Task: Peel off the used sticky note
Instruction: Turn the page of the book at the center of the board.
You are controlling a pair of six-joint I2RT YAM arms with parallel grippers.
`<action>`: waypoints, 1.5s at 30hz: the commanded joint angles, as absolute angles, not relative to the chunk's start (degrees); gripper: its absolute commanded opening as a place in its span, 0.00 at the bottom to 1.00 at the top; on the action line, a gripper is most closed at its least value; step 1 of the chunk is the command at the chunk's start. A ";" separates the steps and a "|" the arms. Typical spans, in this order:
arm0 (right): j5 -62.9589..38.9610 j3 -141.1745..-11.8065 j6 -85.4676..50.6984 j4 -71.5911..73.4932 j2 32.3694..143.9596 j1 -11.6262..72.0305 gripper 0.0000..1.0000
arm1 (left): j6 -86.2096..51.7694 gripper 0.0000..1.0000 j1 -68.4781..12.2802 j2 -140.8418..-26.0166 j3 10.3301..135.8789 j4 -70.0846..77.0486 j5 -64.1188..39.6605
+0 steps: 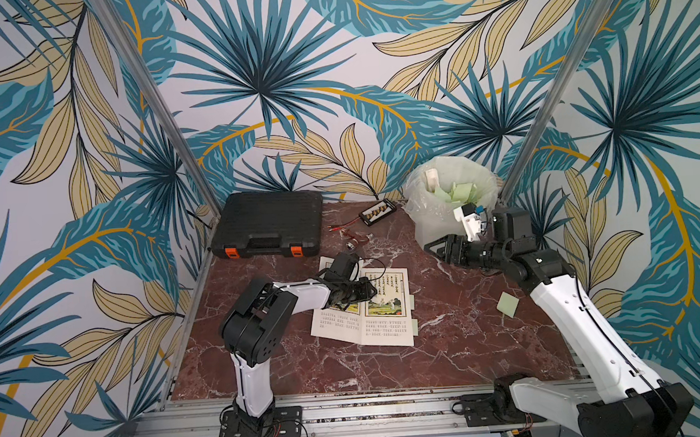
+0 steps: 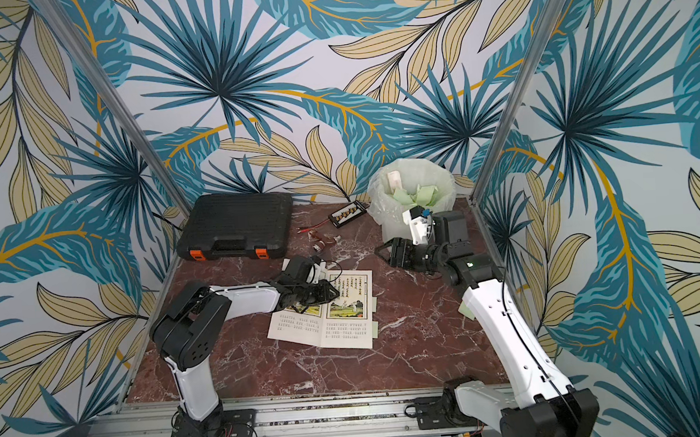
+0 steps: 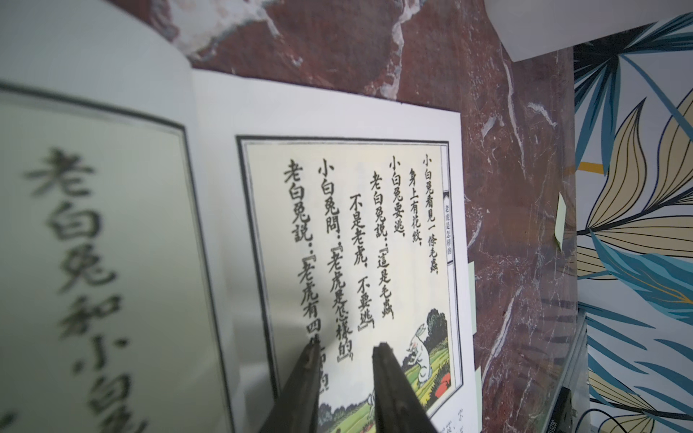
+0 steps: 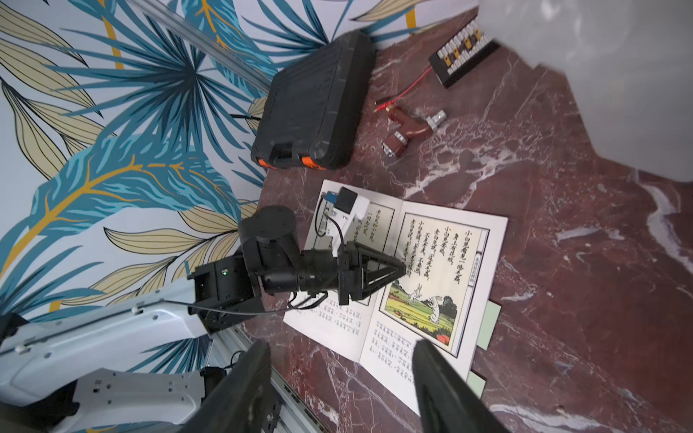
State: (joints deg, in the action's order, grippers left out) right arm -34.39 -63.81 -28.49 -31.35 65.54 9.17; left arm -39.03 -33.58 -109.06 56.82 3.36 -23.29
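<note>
An open picture book lies flat mid-table. Pale green sticky notes stick out from under its right page edge, two of them clear in the right wrist view. My left gripper rests low over the book near the spine; in its wrist view the gripper has its jaws slightly apart, so it is open, with only the printed page behind them. My right gripper hovers open and empty in front of the bin, away from the book; its wrist view shows the open book beyond the fingers.
A loose green note lies on the marble beside the right arm. The bag-lined bin at the back right holds several green notes. A black tool case, a small connector board and a brown fitting sit behind the book.
</note>
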 commanded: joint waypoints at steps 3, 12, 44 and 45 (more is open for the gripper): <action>-35.75 -49.12 -35.15 -18.32 67.84 9.91 0.63 | -40.38 0.29 -34.45 -113.65 53.35 -1.47 -25.64; -34.60 -36.98 -36.15 -6.80 81.88 10.63 0.56 | -41.32 0.29 -34.13 -113.99 51.86 0.43 -26.70; -39.02 -31.06 -43.70 14.92 93.01 10.28 0.11 | -42.27 0.29 -33.42 -113.42 50.10 2.31 -27.73; -39.02 -31.03 -43.77 14.88 92.70 10.23 0.11 | -42.27 0.29 -33.40 -113.47 50.12 2.29 -27.69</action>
